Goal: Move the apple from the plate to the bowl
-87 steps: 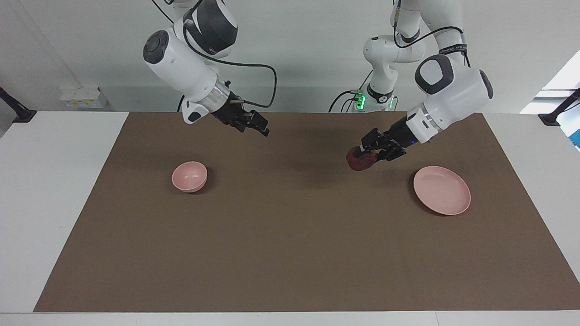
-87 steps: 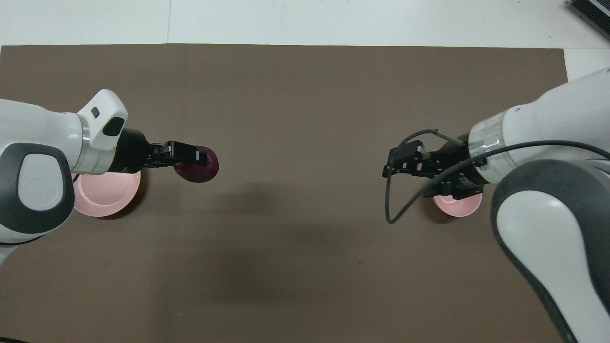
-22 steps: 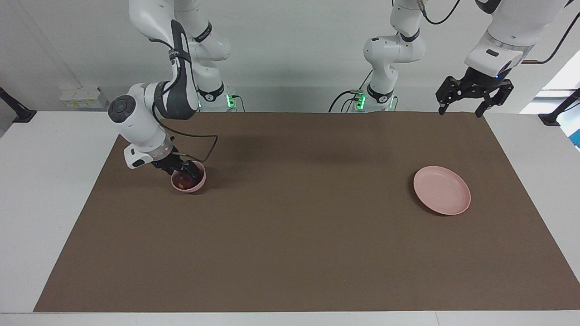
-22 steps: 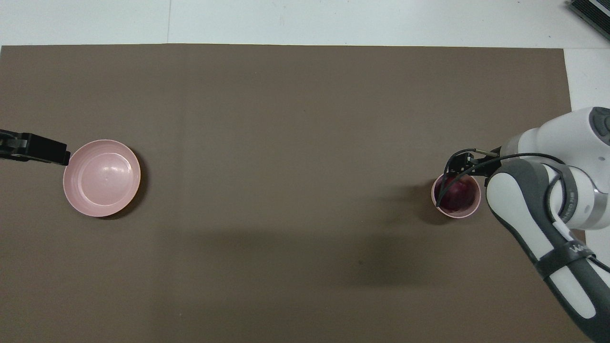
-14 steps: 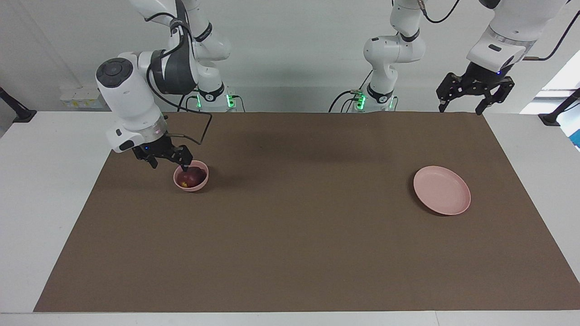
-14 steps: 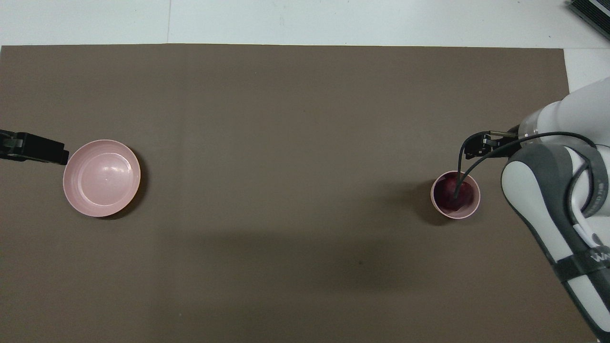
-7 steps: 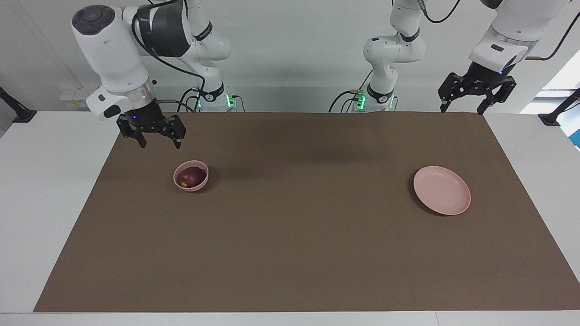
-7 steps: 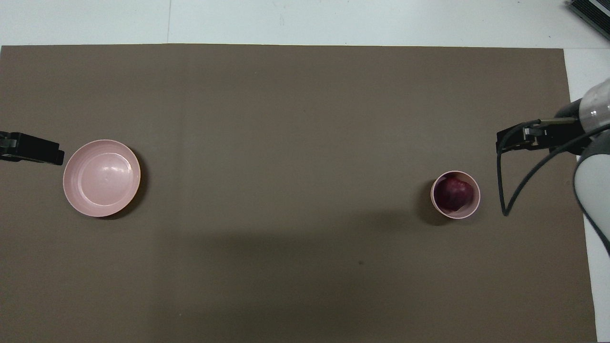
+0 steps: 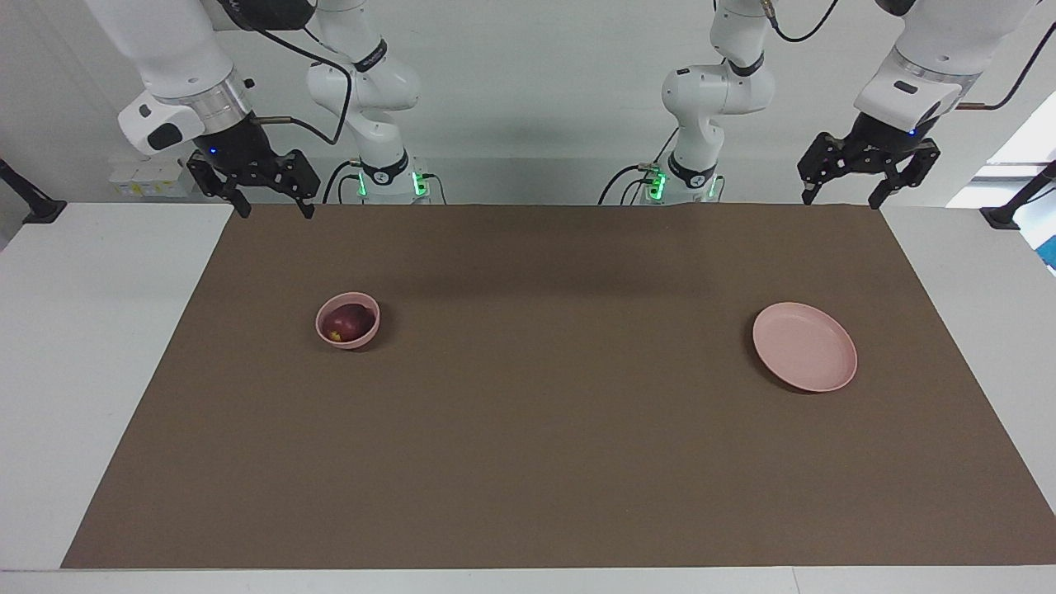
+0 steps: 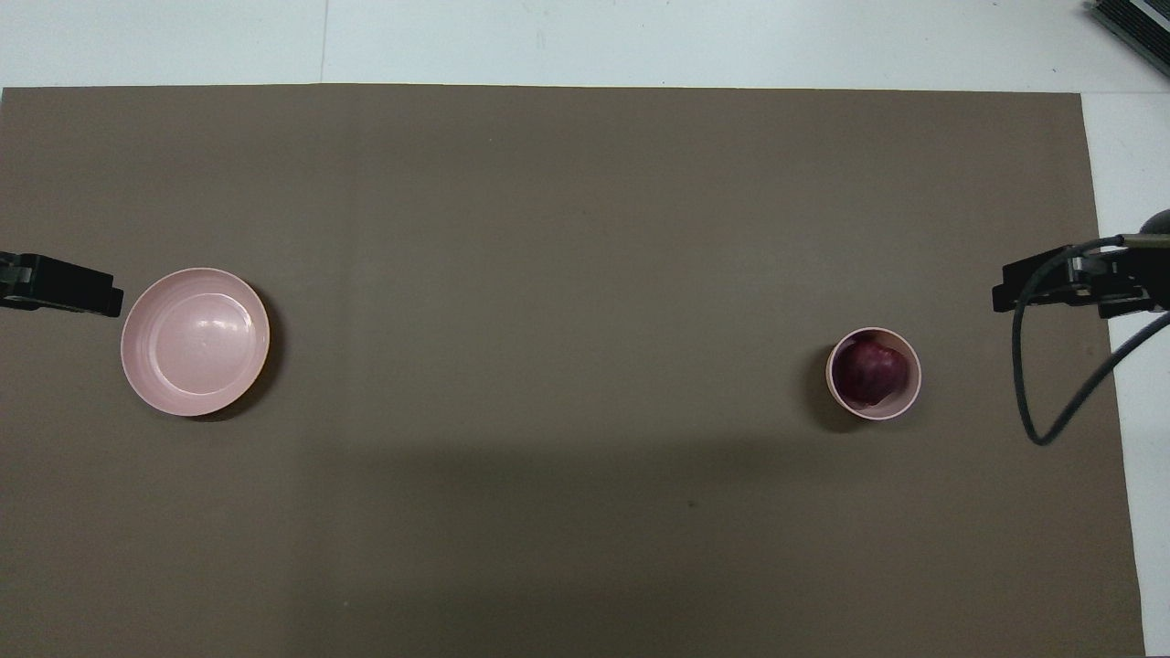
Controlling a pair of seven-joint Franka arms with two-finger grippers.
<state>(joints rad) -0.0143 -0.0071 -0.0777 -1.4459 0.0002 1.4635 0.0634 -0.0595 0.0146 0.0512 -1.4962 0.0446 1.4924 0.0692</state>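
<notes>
Risen off the bowl (image 9: 348,321) since a moment ago, the right claw (image 9: 265,191) hangs spread and empty over the bench's (image 9: 528,462) robot-side corner, apparently nearer than the open left claw (image 9: 867,176) to the apple (image 9: 345,321) lying in that bowl.

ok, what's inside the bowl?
The apple sits in the bowl, filling most of it, yellowish patch showing. The bowl's bottom under the apple is covered.

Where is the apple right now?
The apple sits inside the small pink bowl on the brown mat, toward the right arm's end of the table; no hand touches it.
</notes>
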